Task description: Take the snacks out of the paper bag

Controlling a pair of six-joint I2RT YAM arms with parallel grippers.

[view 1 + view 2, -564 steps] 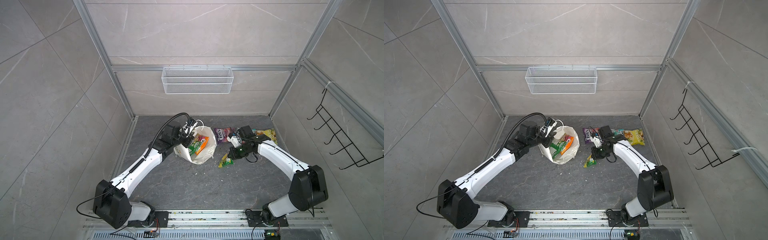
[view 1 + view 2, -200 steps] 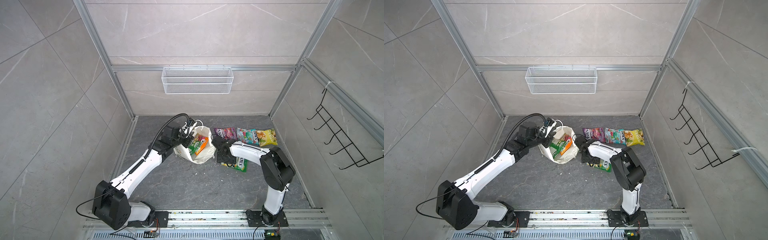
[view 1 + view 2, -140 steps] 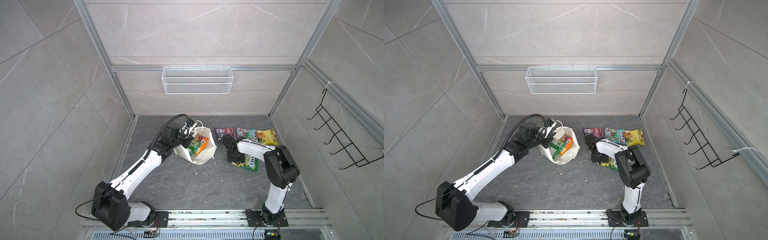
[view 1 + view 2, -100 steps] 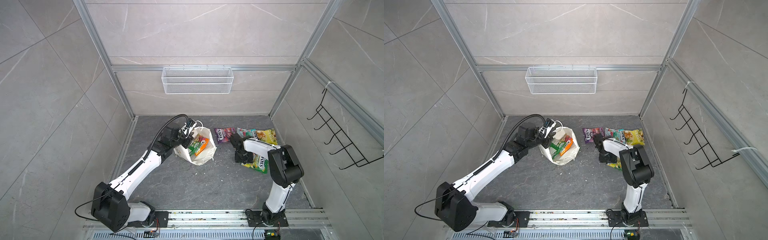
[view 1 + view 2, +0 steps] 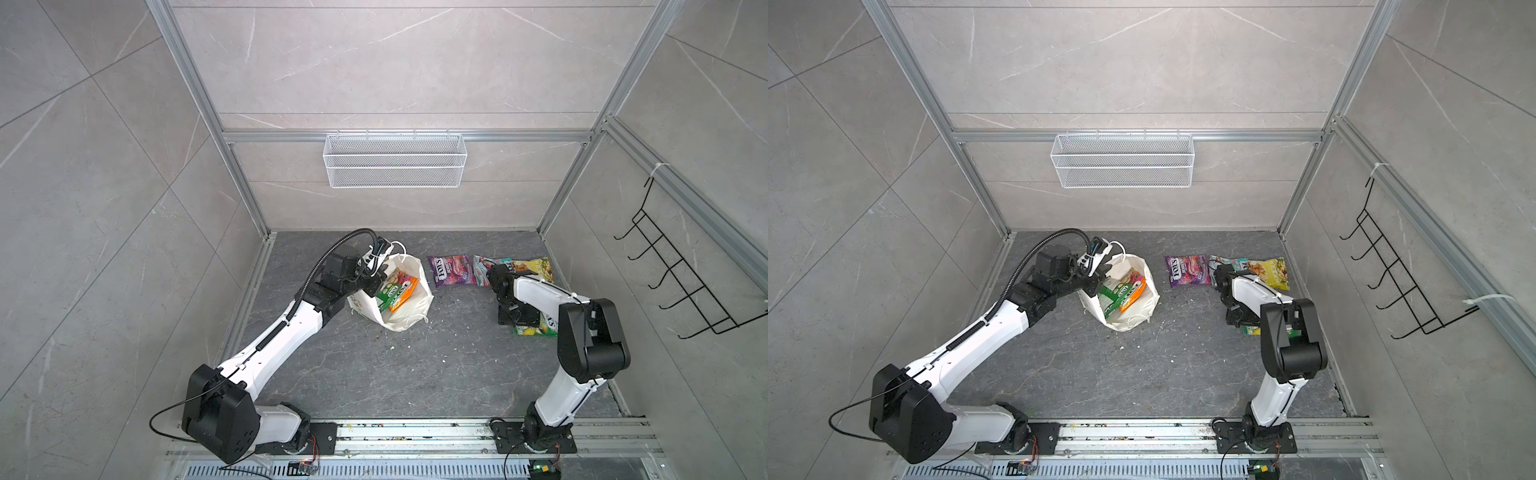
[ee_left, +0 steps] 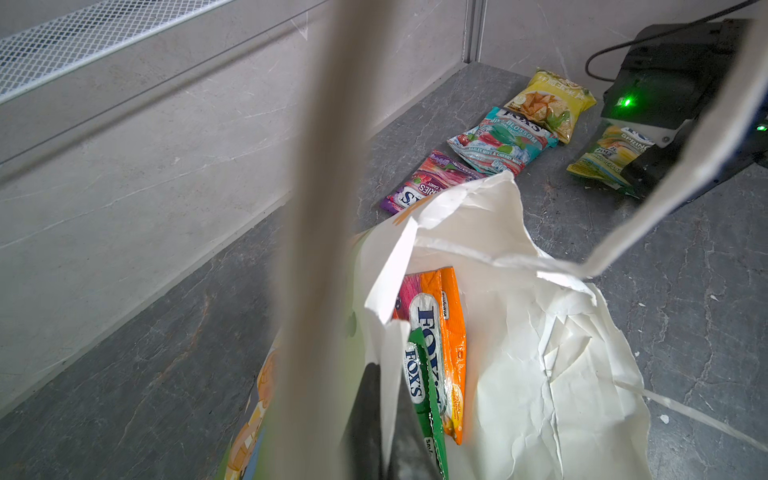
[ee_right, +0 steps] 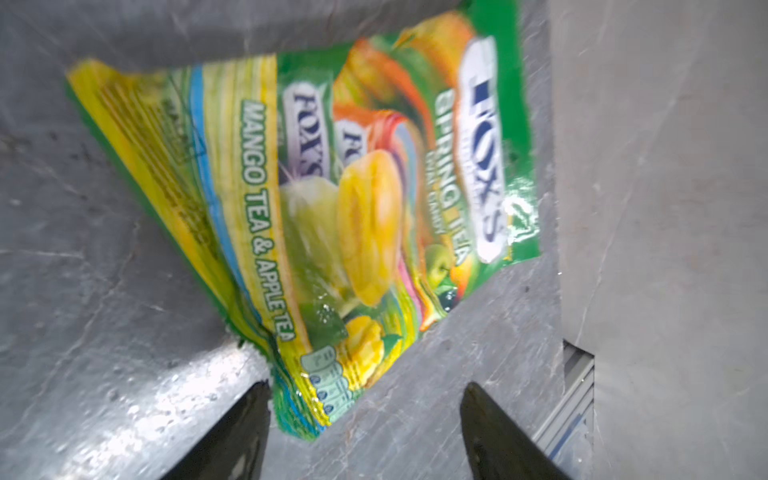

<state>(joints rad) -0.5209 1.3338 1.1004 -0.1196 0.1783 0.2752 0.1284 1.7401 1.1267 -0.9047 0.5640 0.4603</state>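
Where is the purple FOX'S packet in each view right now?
Top view: purple FOX'S packet lies right of the paper bag.
Top view: the packet, same place.
Left wrist: packet beyond the bag's rim.
Right wrist: not in it.
Landmark: teal packet beside it.

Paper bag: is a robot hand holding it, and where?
Yes. The left gripper pinches the paper bag at its top rim. The right gripper is open, holding nothing.

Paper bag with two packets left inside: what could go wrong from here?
The crumpled paper bag could tear or slip from the left gripper and fold over the packets. The green packet and orange packet lie pressed together, so one grab may take both. The open right gripper straddles a corner of the yellow-green packet and may drag it.
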